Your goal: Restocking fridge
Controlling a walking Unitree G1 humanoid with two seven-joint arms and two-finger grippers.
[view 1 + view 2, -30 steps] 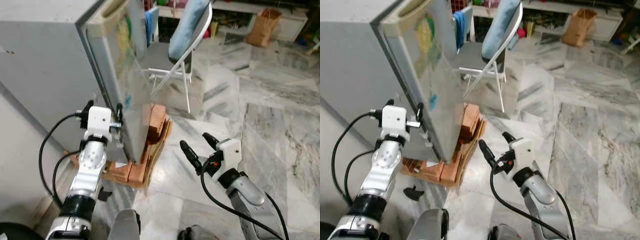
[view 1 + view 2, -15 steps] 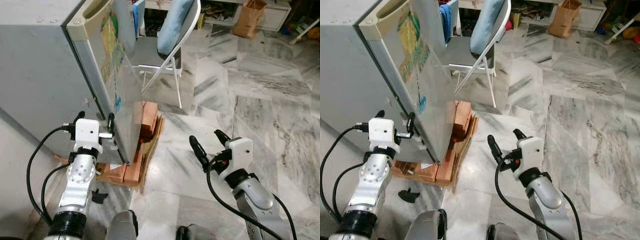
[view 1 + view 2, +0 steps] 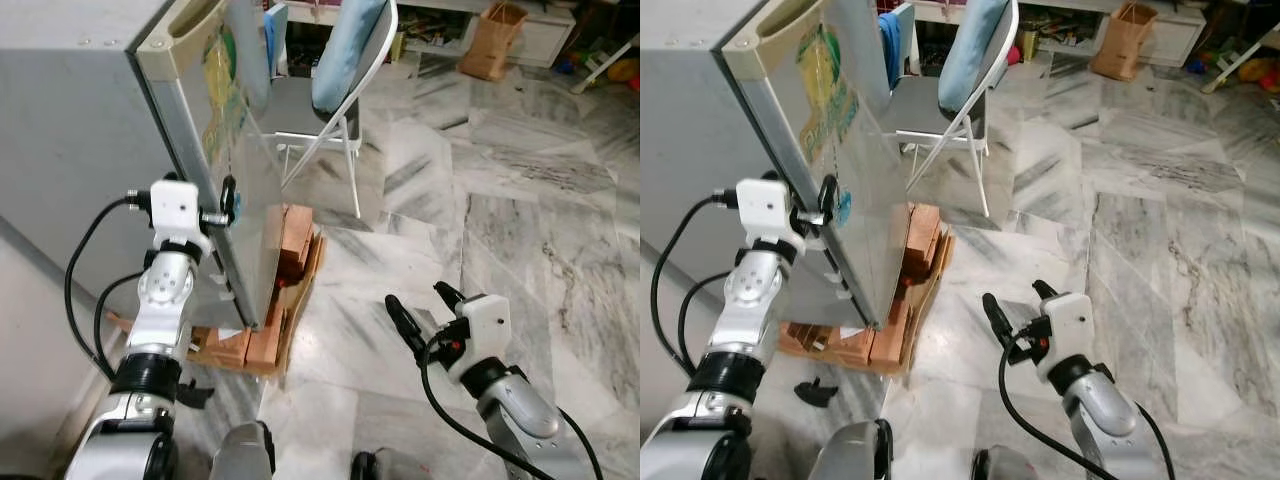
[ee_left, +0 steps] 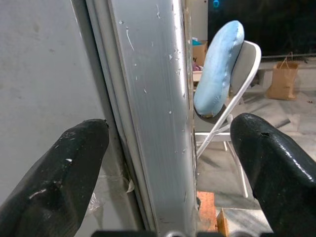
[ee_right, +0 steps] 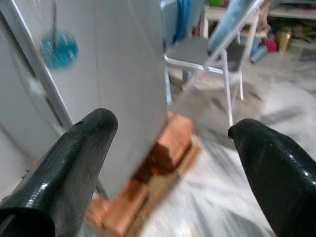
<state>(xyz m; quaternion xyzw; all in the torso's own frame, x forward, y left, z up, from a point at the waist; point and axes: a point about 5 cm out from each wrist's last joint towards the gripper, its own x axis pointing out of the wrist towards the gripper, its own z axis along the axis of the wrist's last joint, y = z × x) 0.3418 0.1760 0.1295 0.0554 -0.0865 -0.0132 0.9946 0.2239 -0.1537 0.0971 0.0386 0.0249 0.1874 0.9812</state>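
The grey fridge (image 3: 70, 130) stands at my left on bricks, its silver door (image 3: 245, 190) with stickers carrying a beige handle (image 3: 185, 25) at the top. My left gripper (image 3: 222, 210) is at the door's side edge, about halfway up. In the left wrist view the door edge (image 4: 153, 113) runs between its two black fingers (image 4: 64, 182), which stand wide and open on either side with a gap to the metal. My right gripper (image 3: 422, 308) hangs open low over the marble floor, right of the fridge, with nothing in it.
Red bricks and cardboard (image 3: 285, 260) stick out under the fridge's front. A white folding chair with a blue cushion (image 3: 345, 60) stands just behind the door. A brown paper bag (image 3: 490, 40) is far back. A small black object (image 3: 812, 390) lies on the floor near my feet.
My left gripper has moved a little at the door edge, still at about mid height. The right gripper has moved a little. The camera view has shifted.
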